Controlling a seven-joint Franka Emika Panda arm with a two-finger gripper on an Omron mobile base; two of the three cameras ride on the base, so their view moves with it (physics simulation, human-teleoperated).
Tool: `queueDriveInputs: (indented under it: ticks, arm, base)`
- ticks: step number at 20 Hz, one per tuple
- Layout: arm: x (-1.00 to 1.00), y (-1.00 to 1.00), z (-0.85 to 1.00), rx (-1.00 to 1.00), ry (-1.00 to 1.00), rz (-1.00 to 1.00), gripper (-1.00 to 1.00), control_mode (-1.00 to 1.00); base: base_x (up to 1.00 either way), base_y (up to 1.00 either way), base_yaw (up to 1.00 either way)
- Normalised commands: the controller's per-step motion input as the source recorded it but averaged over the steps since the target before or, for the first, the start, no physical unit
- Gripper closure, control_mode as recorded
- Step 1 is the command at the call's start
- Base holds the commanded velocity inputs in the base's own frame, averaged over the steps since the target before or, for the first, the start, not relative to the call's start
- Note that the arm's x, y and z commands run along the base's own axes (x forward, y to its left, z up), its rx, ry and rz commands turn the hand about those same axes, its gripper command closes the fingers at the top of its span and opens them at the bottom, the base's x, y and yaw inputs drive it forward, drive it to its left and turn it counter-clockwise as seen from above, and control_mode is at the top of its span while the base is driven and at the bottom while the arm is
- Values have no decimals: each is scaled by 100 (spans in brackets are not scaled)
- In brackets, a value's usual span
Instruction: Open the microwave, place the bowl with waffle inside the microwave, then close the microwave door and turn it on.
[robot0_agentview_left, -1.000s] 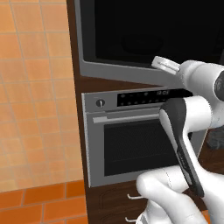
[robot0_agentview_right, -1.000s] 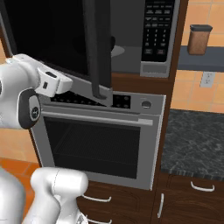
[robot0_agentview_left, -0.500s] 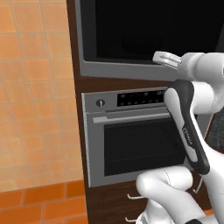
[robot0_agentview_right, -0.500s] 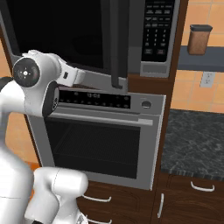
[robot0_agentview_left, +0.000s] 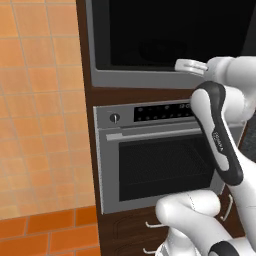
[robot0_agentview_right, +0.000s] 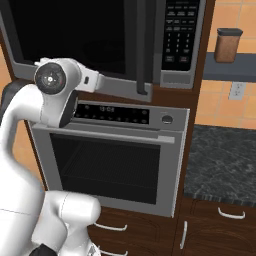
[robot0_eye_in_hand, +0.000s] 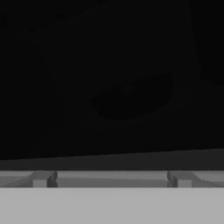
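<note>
The microwave (robot0_agentview_right: 177, 75) sits built into the dark wood cabinet. The microwave door (robot0_agentview_right: 75, 30), black glass with a dark vertical handle (robot0_agentview_right: 143, 50), is still ajar, its handle side standing out from the steel frame (robot0_agentview_left: 135, 77). My gripper (robot0_eye_in_hand: 111, 178) is open, its fingertips (robot0_eye_in_hand: 41, 178) wide apart and empty, right up against the lower part of the glass. My hand (robot0_agentview_right: 97, 82) reaches in from the left at the door's bottom edge. Behind the glass a dim round shape (robot0_eye_in_hand: 131, 96) shows, likely the bowl. The waffle cannot be made out.
The keypad (robot0_agentview_right: 177, 32) is to the right of the door. Below is the steel oven (robot0_agentview_right: 115, 170) with a horizontal handle (robot0_agentview_left: 155, 132). A brown jar (robot0_agentview_right: 228, 45) stands on a shelf at the right above a dark counter (robot0_agentview_right: 220, 160). Orange tiles (robot0_agentview_left: 40, 125) cover the wall at the left.
The microwave door has swung further toward the frame but is still ajar, with my arm following it in.
</note>
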Motion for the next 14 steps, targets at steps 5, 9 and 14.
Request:
queueDriveInputs:
  ticks: [5, 9, 14]
  arm:
    - [28, -2, 0, -7, -4, 1, -100, -100]
    - [34, -8, 0, -2, -5, 0, -100, -100]
    - [34, -2, 0, -1, -2, 0, -100, -100]
  base:
    - [0, 0, 0]
    - [0, 0, 0]
    - [0, 0, 0]
